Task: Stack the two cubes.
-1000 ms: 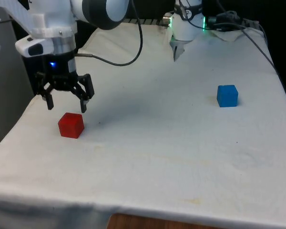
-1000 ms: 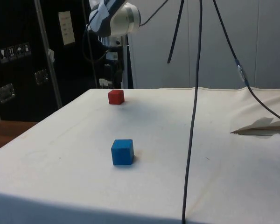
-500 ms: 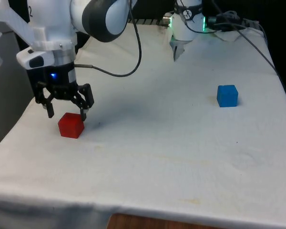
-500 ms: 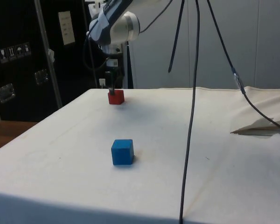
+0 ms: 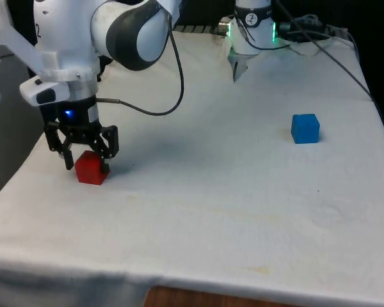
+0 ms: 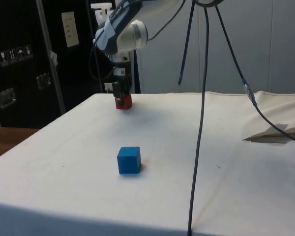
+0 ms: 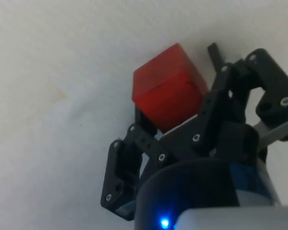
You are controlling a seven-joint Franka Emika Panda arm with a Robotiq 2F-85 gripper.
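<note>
The red cube (image 5: 89, 167) was a small solid block with flat, smooth faces and crisp edges, sitting on the tabletop (image 5: 217, 192) near the front view's left edge. The gripper (image 5: 84, 157) was lowered over it, its black fingers (image 5: 107, 142) spread to either side of the cube; from the wrist view the cube (image 7: 168, 93) lay between the fingers (image 7: 122, 167), though whether they touched its faces could not be told. In the side view the gripper (image 6: 122, 92) stood upright right over the red cube (image 6: 124, 102).

The blue cube (image 5: 305, 128), of like shape and matte finish, rested well apart toward the front view's right, alone on the cloth (image 6: 129, 160).

The tabletop was covered by a white cloth, soft and faintly creased, with a few pale stains. Black cables (image 6: 201, 113) hung across the side view, and dark cabinets (image 6: 19, 59) stood behind.
</note>
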